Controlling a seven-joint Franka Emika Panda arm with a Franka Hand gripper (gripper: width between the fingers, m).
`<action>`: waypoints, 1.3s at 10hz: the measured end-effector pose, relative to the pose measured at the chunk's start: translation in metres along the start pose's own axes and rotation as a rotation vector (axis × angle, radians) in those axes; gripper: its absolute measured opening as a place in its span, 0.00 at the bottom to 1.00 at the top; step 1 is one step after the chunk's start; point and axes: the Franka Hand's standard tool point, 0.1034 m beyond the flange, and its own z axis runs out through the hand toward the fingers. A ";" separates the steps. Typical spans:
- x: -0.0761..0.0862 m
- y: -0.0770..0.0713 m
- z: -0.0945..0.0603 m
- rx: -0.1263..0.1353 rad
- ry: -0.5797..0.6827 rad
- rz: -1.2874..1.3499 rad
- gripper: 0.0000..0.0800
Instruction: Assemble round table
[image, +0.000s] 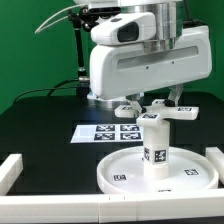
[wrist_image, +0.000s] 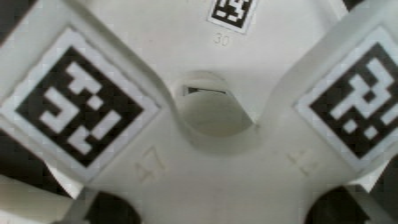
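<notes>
The black counter (image: 45, 120) is bare across frame left and is edged by white border blocks (image: 10, 170). The rimmed round disc (image: 115, 172) lies lower right, close to the right-hand block, with the marker board (image: 105, 132) behind it. The cross-shaped base (wrist_image: 214, 160) hangs level, clamped in the end effector (image: 150, 104), directly over the upright cylinder leg (image: 155, 148) at the disc's centre.
</notes>
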 end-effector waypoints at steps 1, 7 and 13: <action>0.000 0.000 0.000 0.000 0.000 0.000 0.56; 0.001 -0.001 0.000 0.000 0.002 0.013 0.56; 0.000 -0.002 0.000 -0.008 0.018 0.066 0.56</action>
